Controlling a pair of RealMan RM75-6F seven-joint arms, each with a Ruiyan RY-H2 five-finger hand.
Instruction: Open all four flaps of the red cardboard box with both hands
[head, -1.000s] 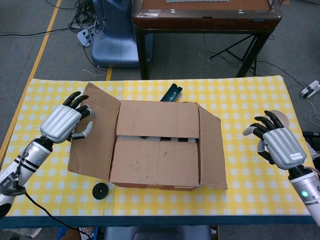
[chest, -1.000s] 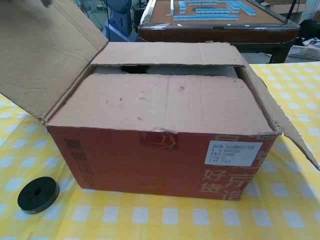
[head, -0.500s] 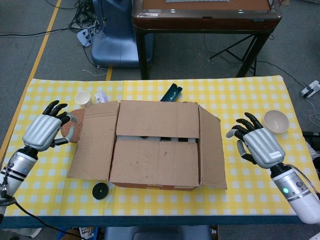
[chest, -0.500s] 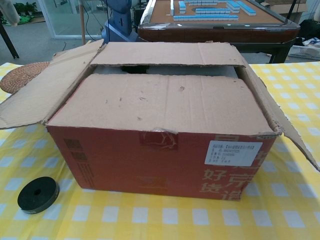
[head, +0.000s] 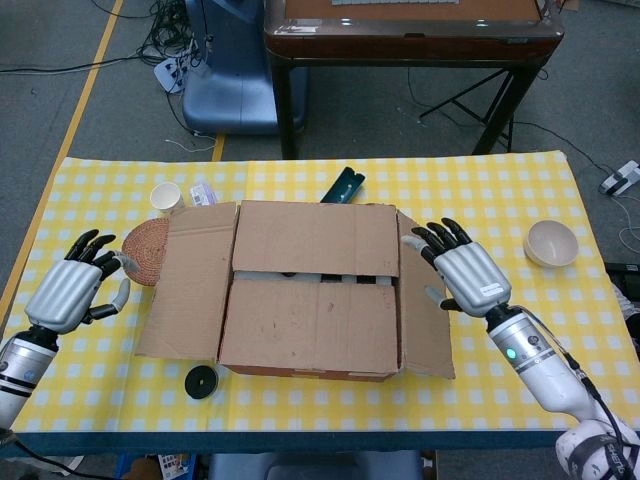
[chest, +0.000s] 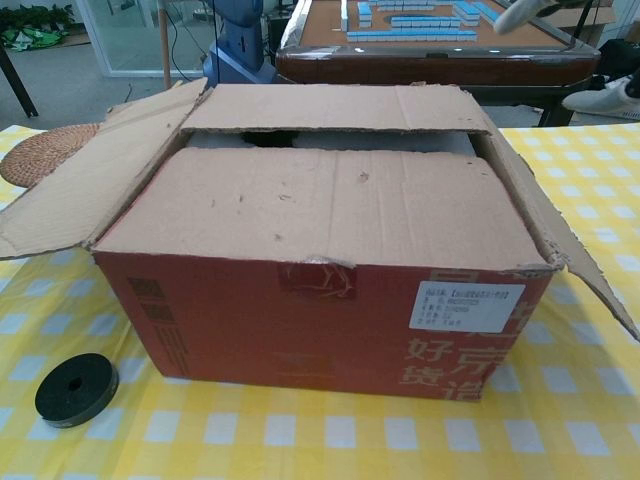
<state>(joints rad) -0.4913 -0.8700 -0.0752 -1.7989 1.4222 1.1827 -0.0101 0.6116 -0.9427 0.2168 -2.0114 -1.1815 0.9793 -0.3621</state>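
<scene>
The worktop (head: 500, 190), covered in a yellow-and-white checked cloth, is carrying the red cardboard box (chest: 330, 330) at its middle; the box is showing red printed sides with a white label (chest: 466, 305) on the near face and torn tape at the near top edge. The left side flap (head: 185, 280) is lying folded outward, sloping down toward the cloth, and the right side flap (head: 425, 300) is also hanging outward; the far flap (head: 315, 238) and the near flap (head: 310, 325) are lying flat over the top, with a narrow gap between them showing pale contents. The right hand (head: 462, 275) is hovering over the right side flap with fingers spread, holding nothing; whether it is touching the cardboard cannot be told. The left hand (head: 72, 292) is hanging apart from the box, left of the left side flap, fingers apart and empty. A woven mat (head: 140, 250) is sitting near the left hand; a black disc (head: 203, 381) is lying just in front of the box.
</scene>
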